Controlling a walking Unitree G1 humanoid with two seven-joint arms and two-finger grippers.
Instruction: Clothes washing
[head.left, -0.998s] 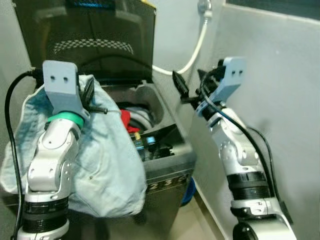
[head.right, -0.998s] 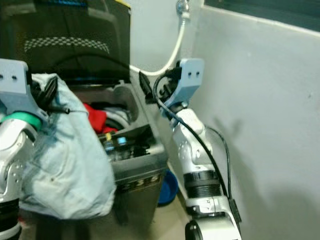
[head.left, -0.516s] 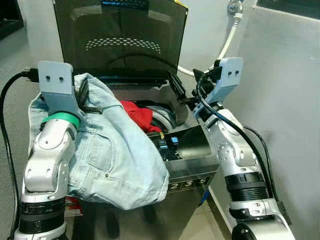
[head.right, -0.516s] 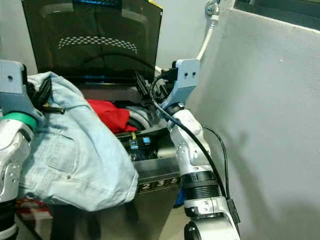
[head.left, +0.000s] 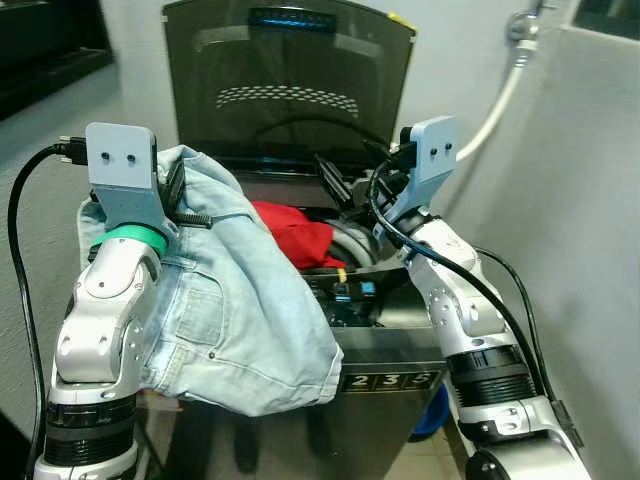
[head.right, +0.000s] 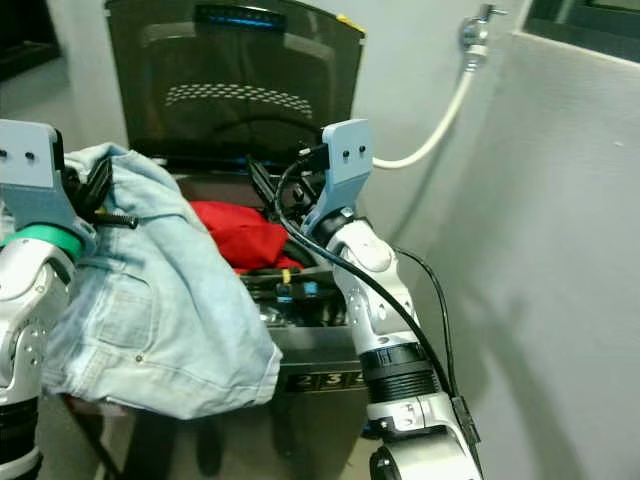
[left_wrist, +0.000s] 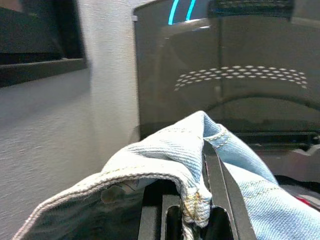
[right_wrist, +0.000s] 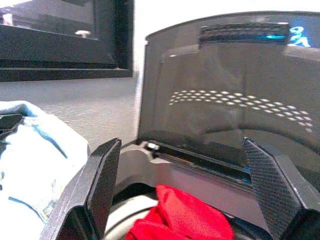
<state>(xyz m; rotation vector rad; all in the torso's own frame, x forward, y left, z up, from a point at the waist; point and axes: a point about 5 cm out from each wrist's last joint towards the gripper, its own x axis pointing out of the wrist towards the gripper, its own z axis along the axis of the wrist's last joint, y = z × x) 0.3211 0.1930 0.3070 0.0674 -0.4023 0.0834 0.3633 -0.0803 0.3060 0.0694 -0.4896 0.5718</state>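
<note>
Left gripper (left_wrist: 192, 220): pinched on a seam fold of the jeans (head.left: 235, 300), raised at the left front of the washing machine (head.left: 385, 345).
Jeans: pale blue denim, stitched seams, one rivet visible; bulk hangs down over the machine's left front corner, outside the drum.
Red garment (head.left: 295, 230): already in the drum, bunched, near the front of the opening.
Lid (head.left: 290, 85): dark, translucent, standing upright behind the opening.
Right gripper (right_wrist: 185, 200): fingers spread wide, holding nothing, poised above the drum's right side.
Hose (head.left: 495, 100): white, running up the wall to a tap, right of the lid.
Step in hand (judged): loading the jeans.
Method advised: carry the pinch across over the drum centre before releasing; the hanging denim looks heavy and may snag the rim, so lift high first.
</note>
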